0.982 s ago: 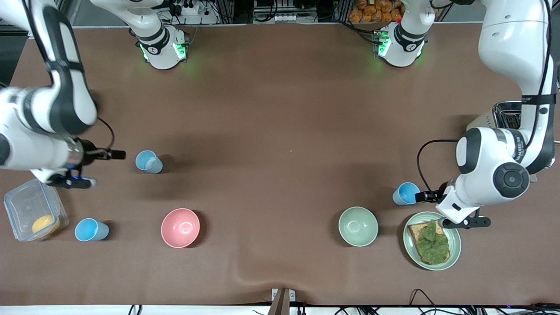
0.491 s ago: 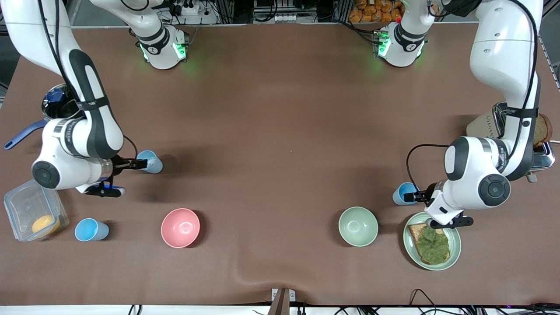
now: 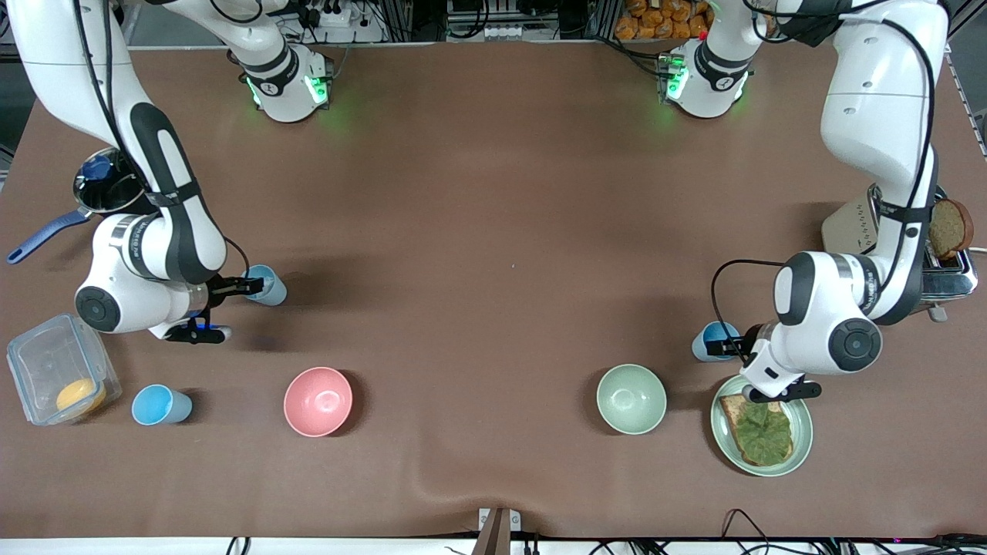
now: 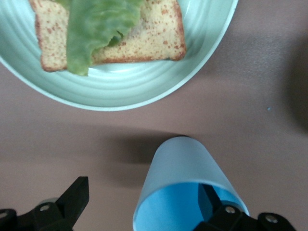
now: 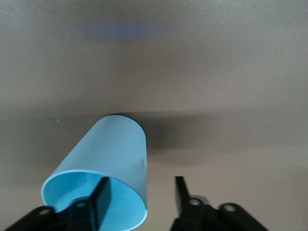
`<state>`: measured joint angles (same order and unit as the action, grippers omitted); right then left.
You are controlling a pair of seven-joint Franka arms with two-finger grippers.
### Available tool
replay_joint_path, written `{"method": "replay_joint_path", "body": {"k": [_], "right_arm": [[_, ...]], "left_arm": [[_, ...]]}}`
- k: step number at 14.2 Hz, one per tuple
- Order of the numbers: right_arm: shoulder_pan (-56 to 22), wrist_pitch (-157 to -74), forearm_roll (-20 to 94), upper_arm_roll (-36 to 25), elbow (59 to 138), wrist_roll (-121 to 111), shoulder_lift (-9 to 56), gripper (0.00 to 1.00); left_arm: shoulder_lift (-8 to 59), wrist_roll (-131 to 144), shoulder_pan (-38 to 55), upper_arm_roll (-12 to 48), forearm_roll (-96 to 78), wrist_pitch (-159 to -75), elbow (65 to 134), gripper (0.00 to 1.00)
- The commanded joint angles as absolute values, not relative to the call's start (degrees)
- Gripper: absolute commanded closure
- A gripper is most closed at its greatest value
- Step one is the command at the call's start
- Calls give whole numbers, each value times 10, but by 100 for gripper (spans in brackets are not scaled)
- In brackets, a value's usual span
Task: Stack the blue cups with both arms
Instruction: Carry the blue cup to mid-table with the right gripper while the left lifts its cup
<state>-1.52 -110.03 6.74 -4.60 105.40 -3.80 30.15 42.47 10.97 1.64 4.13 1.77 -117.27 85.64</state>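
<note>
We see three blue cups on the desk. Our right gripper (image 5: 139, 197) straddles one cup's (image 5: 103, 178) rim, fingers narrowing but not yet pinching. Our left gripper (image 4: 144, 211) does likewise at a second cup (image 4: 185, 185) beside the plate (image 4: 120, 91), fingers spread. A third cup (image 3: 158, 405) stands alone. They look light, thin and slippery; we'd pinch the wall just below the rim.

Left arm: comes down the table's left-arm end, elbow bent, wrist low over the table.
Left gripper (image 4: 144, 219): jaws wide apart, one finger (image 4: 72, 202) outside, the other inside a cup.
Right arm: folded low at its own end.
Right gripper (image 5: 142, 202): fingers (image 5: 98, 197) partly drawn in, straddling a cup's wall.
</note>
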Motion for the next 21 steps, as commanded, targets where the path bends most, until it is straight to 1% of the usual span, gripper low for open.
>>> {"method": "replay_joint_path", "body": {"k": [1,2,4,5,6,7,8,9,11,14,16,18,19,20,21], "right_arm": [[-11,-1097,77,-43,1045,-40,302,100],[-10,-1096,77,-43,1045,-40,302,100],[-11,-1092,77,-42,1042,-40,301,100],[-9,-1080,78,-42,1036,-41,301,100],[-8,-1065,79,-42,1029,-40,300,100],[-10,-1045,89,-42,1019,-40,296,100],[-10,-1015,102,-43,1003,-40,295,100],[-11,-981,107,-43,980,-40,294,100],[-16,-916,109,-43,937,-36,290,100],[-40,-843,150,-41,895,30,284,100],[-88,-832,178,-41,877,115,270,100],[-137,-842,206,-41,869,180,270,100],[-151,-856,244,-43,869,199,272,100],[-169,-887,277,-43,872,224,277,100],[-195,-929,285,-43,877,251,282,100]], "left_arm": [[430,115,18,40,4,-1182,853,0],[432,115,18,40,-2,-1187,853,12],[437,112,16,40,-4,-1192,853,43],[436,108,18,40,-3,-1192,853,54],[436,103,18,40,0,-1192,853,61],[436,102,18,40,2,-1192,853,64],[436,102,21,40,3,-1192,855,71],[435,102,20,40,4,-1190,856,79],[434,102,21,40,4,-1188,859,100],[432,103,23,40,0,-1189,855,100],[429,105,23,40,0,-1188,853,100],[417,107,20,42,-4,-1188,852,100],[407,112,22,42,-4,-1187,850,100],[395,112,25,42,-5,-1185,850,100],[388,110,25,42,-4,-1185,850,100]]}}
